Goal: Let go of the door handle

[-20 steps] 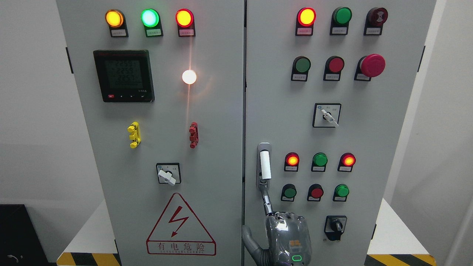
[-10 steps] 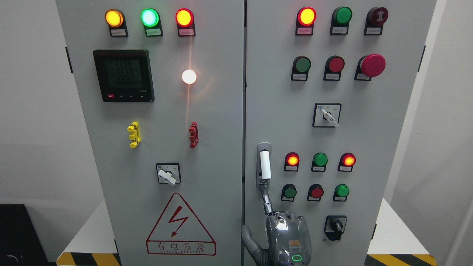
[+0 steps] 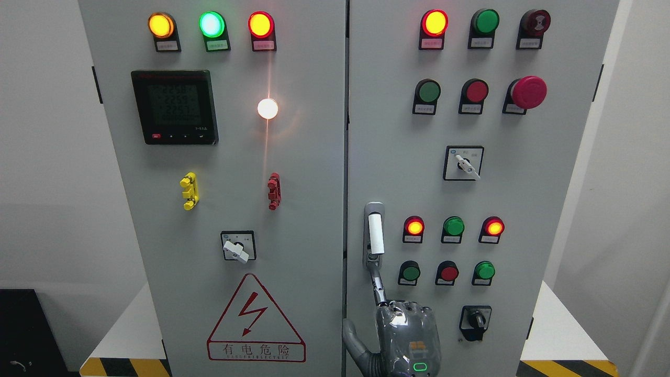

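So it's a two-door cabinet (image 3: pixel 314 324). Left door has the meter (image 3: pixel 174 107) up top, a switch (image 3: pixel 238 246) lower down, and the warning sign (image 3: pixel 256 319) under that. Right door has the handle (image 3: pixel 374 235) by its left edge, with buttons to its right. The robot hand (image 3: pixel 405 332) sits right below the handle, one finger (image 3: pixel 378 283) reaching its bottom end.

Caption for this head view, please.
Robot hand below the door handle, one extended finger reaching its lower end, on the right cabinet door.
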You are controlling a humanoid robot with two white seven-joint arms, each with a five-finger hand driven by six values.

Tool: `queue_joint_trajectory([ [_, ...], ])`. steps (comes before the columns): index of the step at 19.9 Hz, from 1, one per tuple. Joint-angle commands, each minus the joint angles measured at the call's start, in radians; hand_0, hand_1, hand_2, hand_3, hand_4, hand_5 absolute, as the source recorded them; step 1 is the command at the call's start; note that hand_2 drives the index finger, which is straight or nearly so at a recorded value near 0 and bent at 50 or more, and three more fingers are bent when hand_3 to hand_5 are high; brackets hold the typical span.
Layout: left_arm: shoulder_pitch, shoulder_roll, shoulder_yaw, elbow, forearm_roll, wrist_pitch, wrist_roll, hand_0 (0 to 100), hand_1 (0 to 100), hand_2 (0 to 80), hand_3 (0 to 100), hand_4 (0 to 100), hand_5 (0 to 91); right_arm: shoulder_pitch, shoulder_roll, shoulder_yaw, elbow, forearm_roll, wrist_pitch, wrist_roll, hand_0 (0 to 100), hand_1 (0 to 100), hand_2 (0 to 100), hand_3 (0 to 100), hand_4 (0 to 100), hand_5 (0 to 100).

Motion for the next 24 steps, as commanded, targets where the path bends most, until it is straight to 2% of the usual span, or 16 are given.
queue_joint_trajectory([
  [1, 0.009, 0.0, 0.0, -0.001, -0.001, 0.0, 0.0, 12, 56, 0.0, 0, 0, 0.0, 0.0, -0.001, 0.002, -0.051, 0.0, -0.002, -0.005, 41, 31, 8, 100, 99, 100],
  [18, 0.009, 0.001, 0.0, 0.0, -0.001, 0.0, 0.0, 12, 56, 0.0, 0, 0, 0.0, -0.002, -0.001, 0.003, -0.078, 0.0, -0.003, -0.007, 41, 31, 12, 100, 99, 100],
  [24, 0.009, 0.0, 0.0, 0.0, 0.0, 0.0, 0.0, 12, 56, 0.0, 0, 0, 0.0, -0.002, 0.0, 0.003, -0.087, 0.0, -0.003, -0.014, 41, 31, 18, 100, 99, 100],
])
